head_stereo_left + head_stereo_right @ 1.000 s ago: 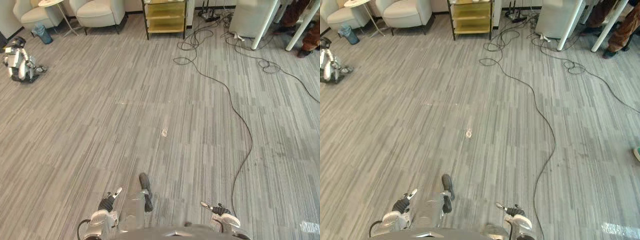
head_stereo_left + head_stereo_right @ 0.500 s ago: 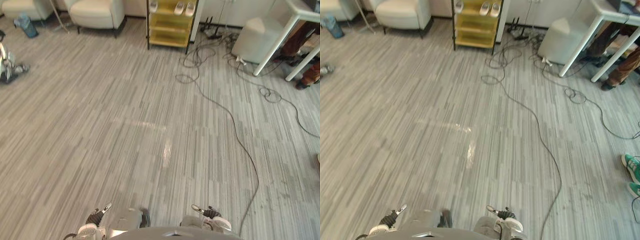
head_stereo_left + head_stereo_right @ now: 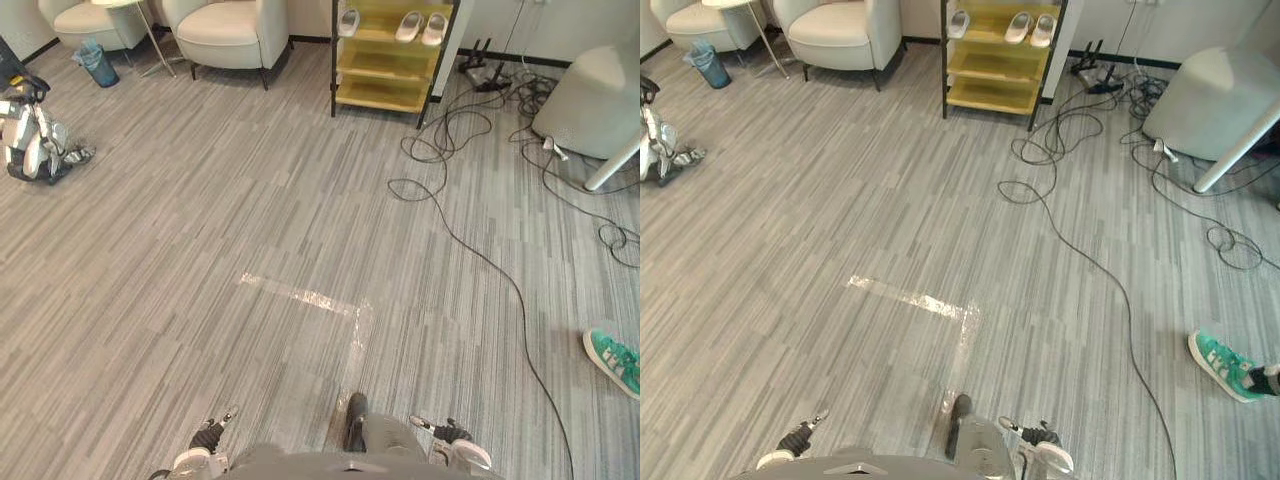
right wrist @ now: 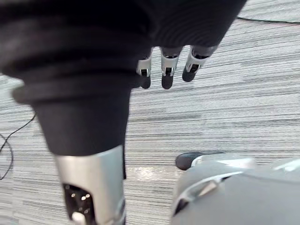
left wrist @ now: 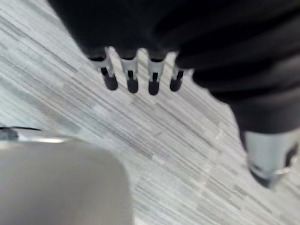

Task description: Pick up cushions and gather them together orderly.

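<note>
Down at the near edge of the head views, the left hand [image 3: 208, 437] hangs low over the floor [image 3: 180, 260]. Its fingers [image 5: 131, 77] are straight and spread, and it holds nothing. The right hand [image 3: 447, 434] hangs level with it on the other side, its fingers [image 4: 165, 75] also extended and empty, above bare planks.

Ahead of the hands lies a wide run of grey striped flooring. It is broken by a shiny strip of tape [image 3: 300, 295] bent into a corner shape just in front.

To the right, a person's green shoe [image 3: 612, 360] sits at the frame edge. Further off on that side, coiled cables [image 3: 440, 140] spread between a yellow shelf unit [image 3: 390, 65] and a pale rounded bag [image 3: 590, 95] beside a white table leg [image 3: 612, 170]. Pale slippers [image 3: 420, 27] rest on one of the unit's shelves.

At the far left stand two cream armchairs [image 3: 230, 25], with a blue bin [image 3: 98, 65] near them. Whether their padded seats are loose cushions I cannot tell. A white-and-black machine [image 3: 30, 140] sits on the floor against the left edge, well apart from the hands.
</note>
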